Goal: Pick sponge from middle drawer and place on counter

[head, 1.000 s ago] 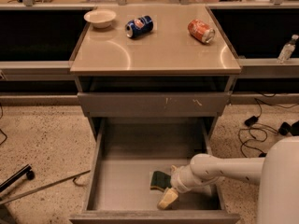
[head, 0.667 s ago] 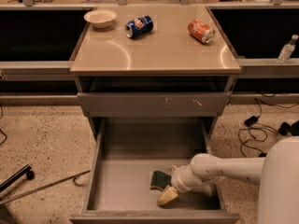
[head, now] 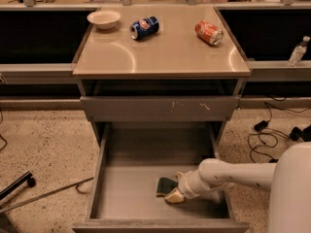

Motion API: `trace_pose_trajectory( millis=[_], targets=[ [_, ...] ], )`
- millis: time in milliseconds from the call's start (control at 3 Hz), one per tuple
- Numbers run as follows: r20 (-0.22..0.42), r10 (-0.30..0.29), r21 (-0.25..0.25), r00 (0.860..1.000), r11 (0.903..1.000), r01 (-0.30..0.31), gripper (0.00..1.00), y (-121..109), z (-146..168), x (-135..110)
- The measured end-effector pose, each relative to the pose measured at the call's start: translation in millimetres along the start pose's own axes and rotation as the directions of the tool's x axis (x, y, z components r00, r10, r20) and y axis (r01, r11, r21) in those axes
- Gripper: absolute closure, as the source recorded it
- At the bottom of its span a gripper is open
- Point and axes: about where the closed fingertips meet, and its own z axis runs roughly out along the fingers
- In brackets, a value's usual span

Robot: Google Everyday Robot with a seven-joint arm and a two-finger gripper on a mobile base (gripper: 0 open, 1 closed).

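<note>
The middle drawer [head: 121, 188] stands pulled out wide below the cabinet. The sponge [head: 165, 185], dark green on top with a yellow edge, lies flat on the drawer floor right of centre. My gripper [head: 176, 188] reaches into the drawer from the right on a white arm [head: 228, 176], its pale fingertips [head: 174, 196] at the sponge's right side, touching or nearly touching it. The arm's end hides part of the sponge. The tan counter [head: 160, 52] tops the cabinet.
On the counter lie a white bowl [head: 103, 18] at the back left, a blue can [head: 144, 27] on its side and a red can [head: 209, 32] on its side. Cables [head: 265, 130] lie on the speckled floor at right. A dark bar [head: 14, 186] lies at left.
</note>
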Motion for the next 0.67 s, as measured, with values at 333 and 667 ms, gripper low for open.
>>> trace_pose_trajectory(
  millis=[333, 667],
  targets=[
    [0.001, 0.000, 0.000, 1.000, 1.0000, 0.000, 0.89, 1, -6, -4],
    [0.071, -0.020, -0.018, 0.997, 0.9996, 0.021, 1.00, 3, -32, -20]
  ],
)
